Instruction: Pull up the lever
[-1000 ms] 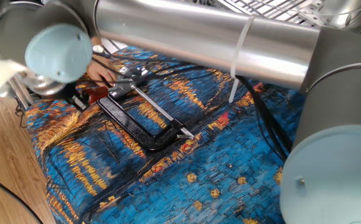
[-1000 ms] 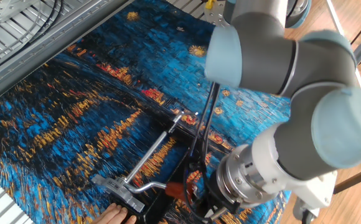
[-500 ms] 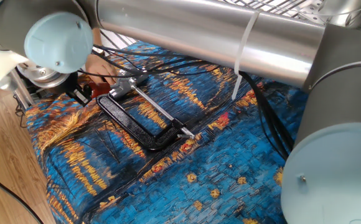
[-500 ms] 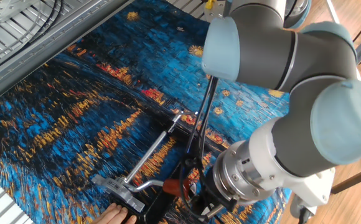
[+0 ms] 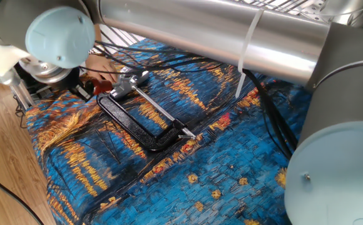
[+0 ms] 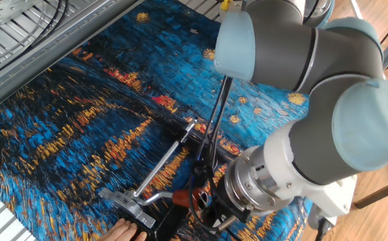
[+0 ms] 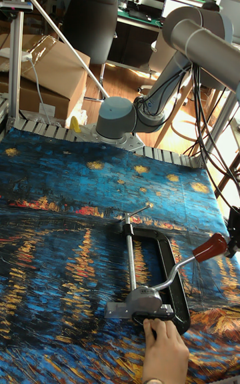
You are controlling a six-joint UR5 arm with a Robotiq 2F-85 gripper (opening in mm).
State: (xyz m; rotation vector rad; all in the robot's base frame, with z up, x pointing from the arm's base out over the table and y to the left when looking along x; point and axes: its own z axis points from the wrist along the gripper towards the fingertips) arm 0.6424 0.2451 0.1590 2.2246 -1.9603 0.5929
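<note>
The lever (image 7: 179, 267) is a slim silver bar with a red-orange sleeve (image 7: 210, 247), and it rises at a slant from the clamp's silver head (image 7: 137, 303). My gripper (image 7: 231, 239) sits at the right edge, shut on the sleeve's outer end. In one fixed view the sleeve (image 5: 103, 83) shows beside the gripper (image 5: 91, 88), under the wrist. The other fixed view has the sleeve (image 6: 182, 197) running into the gripper (image 6: 198, 201), whose fingers are mostly hidden by the wrist. The black C-shaped frame (image 7: 168, 271) and long rod (image 7: 131, 251) lie flat.
A person's hand (image 7: 163, 351) presses on the clamp head at the near edge of the blue painted cloth (image 7: 60, 257). Black cables (image 6: 214, 127) hang from the arm over the clamp. The arm's big silver tube (image 5: 200, 31) spans one fixed view.
The gripper has moved up and back with the red-orange sleeve in it, so the lever stands steeper than a second ago. The frame, rod and hand have stayed put.
</note>
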